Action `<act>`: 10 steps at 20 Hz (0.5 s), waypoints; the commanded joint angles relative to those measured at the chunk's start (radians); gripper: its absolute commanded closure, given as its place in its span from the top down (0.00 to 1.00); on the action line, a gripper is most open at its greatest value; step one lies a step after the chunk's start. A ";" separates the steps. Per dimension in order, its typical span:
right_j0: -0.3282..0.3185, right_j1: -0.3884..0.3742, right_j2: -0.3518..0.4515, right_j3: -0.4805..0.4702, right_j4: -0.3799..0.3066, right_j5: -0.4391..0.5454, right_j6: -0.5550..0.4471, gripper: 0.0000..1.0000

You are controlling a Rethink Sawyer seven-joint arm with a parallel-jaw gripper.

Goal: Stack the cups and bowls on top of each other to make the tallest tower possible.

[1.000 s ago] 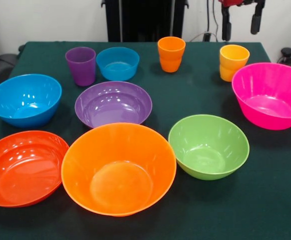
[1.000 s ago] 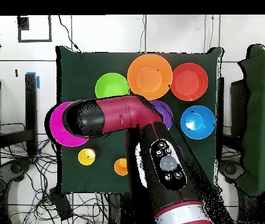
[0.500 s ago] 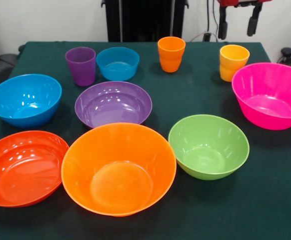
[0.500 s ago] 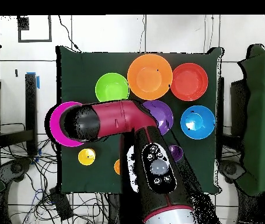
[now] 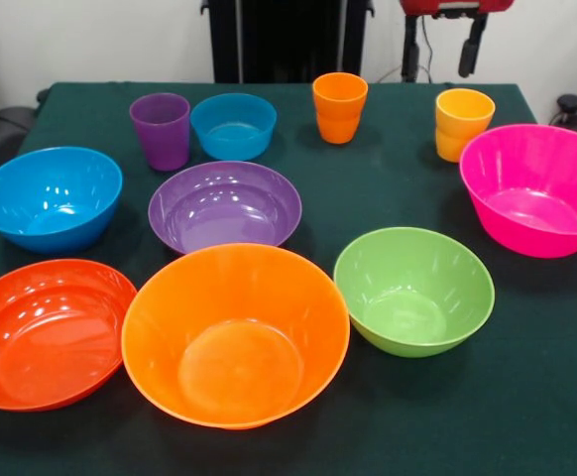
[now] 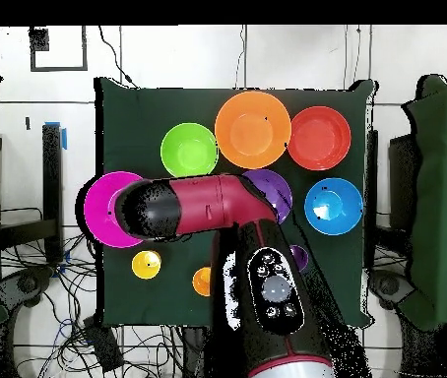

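Nothing's stacked yet; end effector (image 5: 442,45) hangs empty, spread wide. I'd drop onto the dark green cloth below it.

Gripper (image 5: 442,48) at top edge of front view: two dark fingers (image 5: 410,58) hanging down from red body, spread apart, nothing between them, well above surface. Overhead view: red and black arm (image 6: 208,205) reaches up from bottom edge, bends sharply at elbow, forearm running level toward picture's left (end capped in black). Panel of round buttons on upper arm link. Gripper itself hidden under arm there.
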 commanded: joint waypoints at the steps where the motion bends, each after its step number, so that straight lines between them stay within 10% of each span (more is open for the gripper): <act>1: 0.026 0.050 -0.040 0.030 -0.001 -0.038 0.162 1.00; 10: 0.090 0.058 -0.097 -0.017 0.014 -0.021 0.232 1.00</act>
